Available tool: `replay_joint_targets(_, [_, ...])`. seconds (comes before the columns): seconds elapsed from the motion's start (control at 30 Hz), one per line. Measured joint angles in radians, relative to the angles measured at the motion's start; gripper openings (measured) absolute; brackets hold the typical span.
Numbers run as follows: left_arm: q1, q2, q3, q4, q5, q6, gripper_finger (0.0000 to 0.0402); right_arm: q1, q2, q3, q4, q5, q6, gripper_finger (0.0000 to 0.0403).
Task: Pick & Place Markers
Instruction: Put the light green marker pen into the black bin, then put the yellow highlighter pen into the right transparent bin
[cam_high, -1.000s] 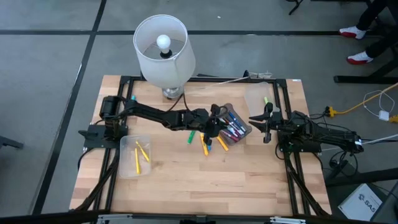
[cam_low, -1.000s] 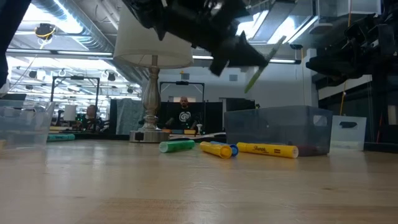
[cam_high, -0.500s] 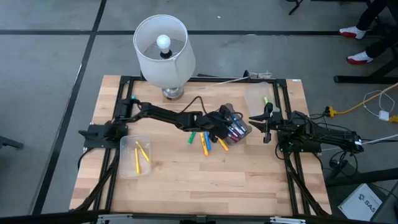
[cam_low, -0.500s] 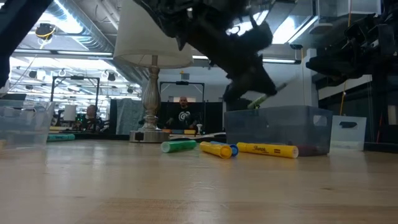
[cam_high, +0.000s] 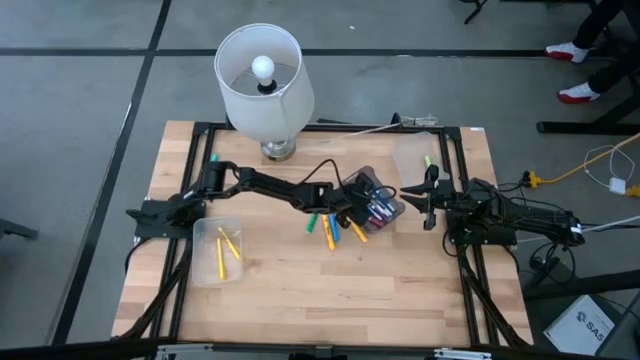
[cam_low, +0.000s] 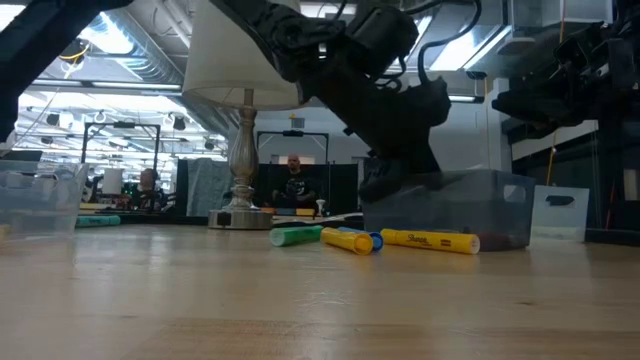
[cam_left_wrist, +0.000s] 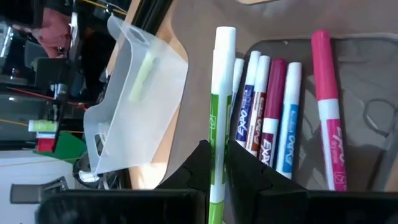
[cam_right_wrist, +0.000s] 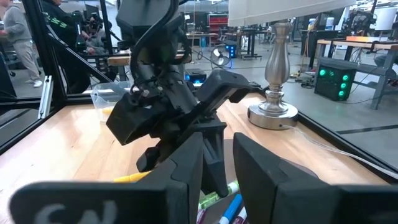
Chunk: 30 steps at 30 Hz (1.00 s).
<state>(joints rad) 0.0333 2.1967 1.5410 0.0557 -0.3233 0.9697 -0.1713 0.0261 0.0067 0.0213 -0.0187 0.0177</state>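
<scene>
My left gripper (cam_high: 354, 204) reaches from the table's left over the near-left rim of a smoky tinted bin (cam_high: 385, 198) and is shut on a green marker (cam_left_wrist: 215, 124) with a white cap. Inside the bin lie several blue, red and pink markers (cam_left_wrist: 273, 118). On the wood beside it rest a green marker (cam_high: 311, 221), a blue one (cam_high: 330, 233) and two yellow ones (cam_high: 357, 232). In the low view the gripper (cam_low: 400, 165) hangs just above the bin (cam_low: 470, 205). My right gripper (cam_right_wrist: 217, 168) waits at the right, narrowly open and holding nothing. My left gripper pinches the green marker's barrel (cam_left_wrist: 214, 163) between its two fingers, near the end opposite the cap. The fingers slant down from the table's left, and the marker runs roughly along them. The white cap (cam_left_wrist: 224, 46) points ahead over the bin, clear of the markers below.
A table lamp (cam_high: 260, 80) stands at the far middle. A clear bin (cam_high: 218, 250) at the near left holds yellow markers. Another clear bin (cam_high: 415, 160) at the far right holds one yellow-green marker (cam_left_wrist: 141, 76). The right arm (cam_high: 490, 215) lies along the right side.
My left gripper has moved toward the table's right edge and down to the tinted bin, rolling its wrist, still shut on the green marker. The marker, which pointed steeply up in the low view, has tipped lower and now sits behind the gripper at the bin's rim.
</scene>
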Motion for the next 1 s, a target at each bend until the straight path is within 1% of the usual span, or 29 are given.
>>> replay_joint_targets(0.23, [0.002,-0.003,-0.002,0.04,-0.017,-0.004,0.0029,0.0,0.0,0.0,0.0,0.0,0.0,0.009])
replay_joint_targets(0.4, [0.002,-0.003,-0.002,0.049,-0.024,-0.005,0.0054,0.0,0.0,0.0,0.0,0.0,0.0,0.0091])
replay_joint_targets(0.67, [-0.001,-0.004,-0.002,0.049,-0.086,-0.023,0.0095,0.0,0.0,0.0,0.0,0.0,0.0,0.009])
replay_joint_targets(0.77, [-0.01,-0.004,-0.002,0.049,-0.13,-0.041,0.0105,0.0,0.0,0.0,0.0,0.0,0.0,0.009])
replay_joint_targets(1.0, [-0.066,-0.01,-0.002,0.054,-0.316,-0.038,0.011,0.0,0.0,0.0,0.0,0.0,0.0,0.009])
